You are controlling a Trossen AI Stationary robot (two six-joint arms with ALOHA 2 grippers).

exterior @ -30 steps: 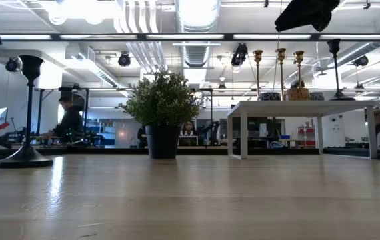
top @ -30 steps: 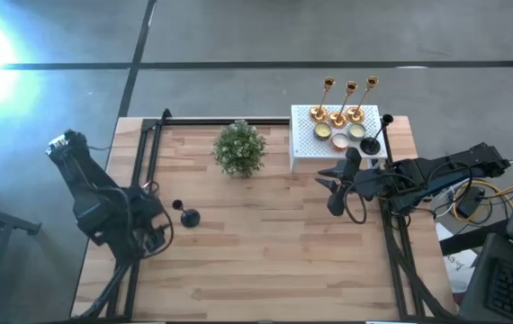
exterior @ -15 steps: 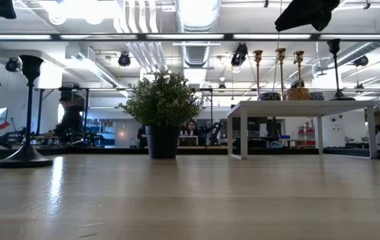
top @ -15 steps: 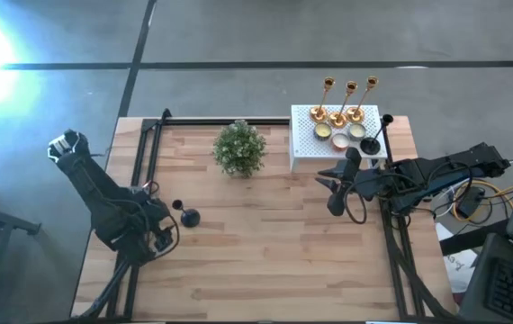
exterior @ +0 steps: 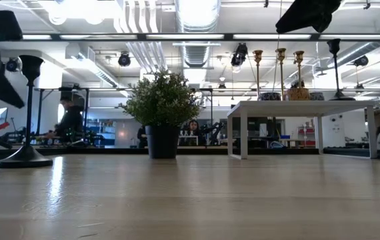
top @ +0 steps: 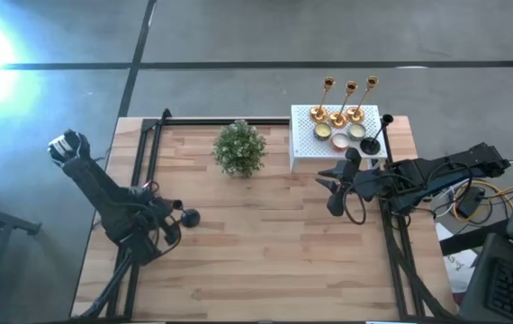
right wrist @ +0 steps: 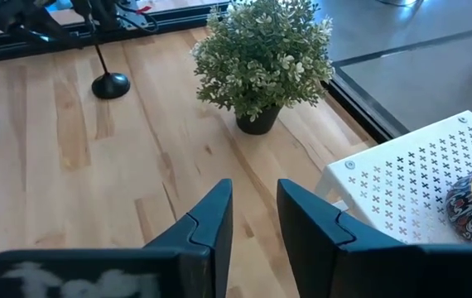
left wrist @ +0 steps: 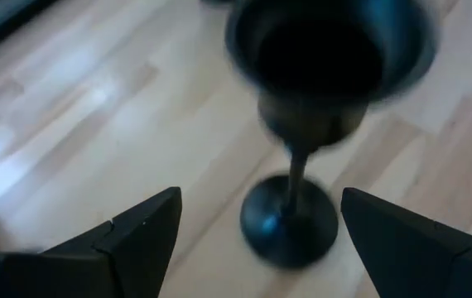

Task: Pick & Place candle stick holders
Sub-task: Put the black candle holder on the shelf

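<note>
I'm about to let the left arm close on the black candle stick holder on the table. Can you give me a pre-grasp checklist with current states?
1. Left end effector open: ok.
2. Black candle stick holder between its fingers: not yet, just ahead of the fingertips.
3. Holder upright on the table: ok.
4. Fingers not yet touching the stem: ok.
5. Right end effector out of the way, near the white box: ok.
6. Free spot on the box: ok.

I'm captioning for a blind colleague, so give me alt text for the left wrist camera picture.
A black candle stick holder stands upright on the wooden table, seen from close above, just ahead of the left hand's two open dark fingers, not yet touched.
</note>
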